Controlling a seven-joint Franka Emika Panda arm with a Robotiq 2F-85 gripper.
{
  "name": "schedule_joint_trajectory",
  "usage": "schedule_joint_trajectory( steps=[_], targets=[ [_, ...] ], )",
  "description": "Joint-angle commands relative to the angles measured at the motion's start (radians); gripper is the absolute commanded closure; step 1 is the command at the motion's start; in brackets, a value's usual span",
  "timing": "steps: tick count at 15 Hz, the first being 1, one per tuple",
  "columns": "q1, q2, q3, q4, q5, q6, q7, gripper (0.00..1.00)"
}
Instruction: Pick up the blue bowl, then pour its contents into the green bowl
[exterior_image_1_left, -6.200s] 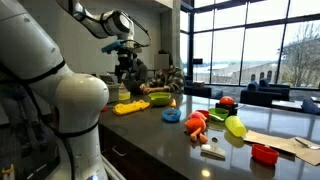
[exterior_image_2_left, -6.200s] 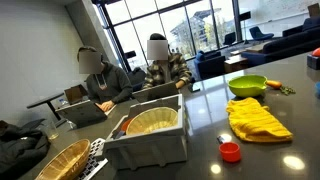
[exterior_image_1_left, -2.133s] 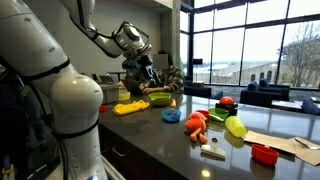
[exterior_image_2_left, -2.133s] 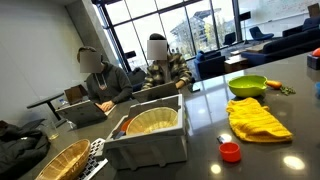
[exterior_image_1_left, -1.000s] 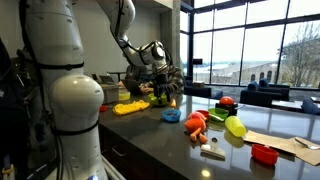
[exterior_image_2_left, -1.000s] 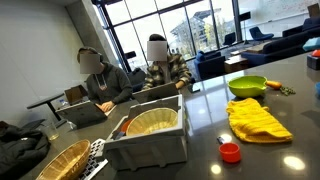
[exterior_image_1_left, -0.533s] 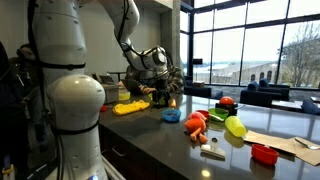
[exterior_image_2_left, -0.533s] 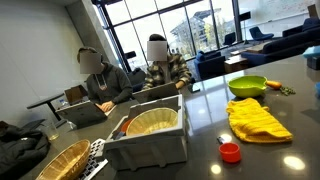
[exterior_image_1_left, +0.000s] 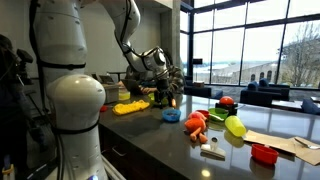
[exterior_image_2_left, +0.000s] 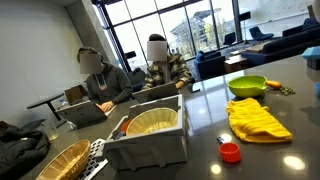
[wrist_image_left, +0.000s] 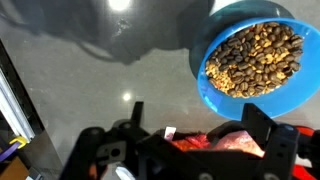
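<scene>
Tall windows (exterior_image_1_left: 250, 40) light the room behind a dark glossy bench (exterior_image_1_left: 150, 142) scattered with coloured toys (exterior_image_1_left: 196, 124). The small round bright-blue plastic bowl (wrist_image_left: 250, 58) sits upright on that bench, loaded with brown beans (wrist_image_left: 255, 55). In the wrist view it lies just ahead of the end effector (wrist_image_left: 198, 112) and off to one side, not between the fingers. I read the end effector as spread wide and holding nothing, which suits a pinch on the rim of a shallow bowl. The round bright-green plastic bowl (exterior_image_2_left: 247, 85) stands near a crumpled yellow cloth (exterior_image_2_left: 258, 118), so the carry looks short. To my mind this is the approach: I must line up on the rim and keep the bowl level, or beans will spill.
</scene>
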Motion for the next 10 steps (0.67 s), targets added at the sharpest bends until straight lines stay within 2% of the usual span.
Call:
schedule_joint_trajectory(
  steps=[1, 7, 10],
  targets=[
    [0.029, 0.055, -0.012, -0.029, -0.047, 0.059, 0.102, 0.00],
    [0.059, 0.150, -0.044, -0.044, -0.052, 0.094, 0.143, 0.00],
    [0.069, 0.155, -0.060, -0.036, -0.050, 0.095, 0.139, 0.00]
  ],
)
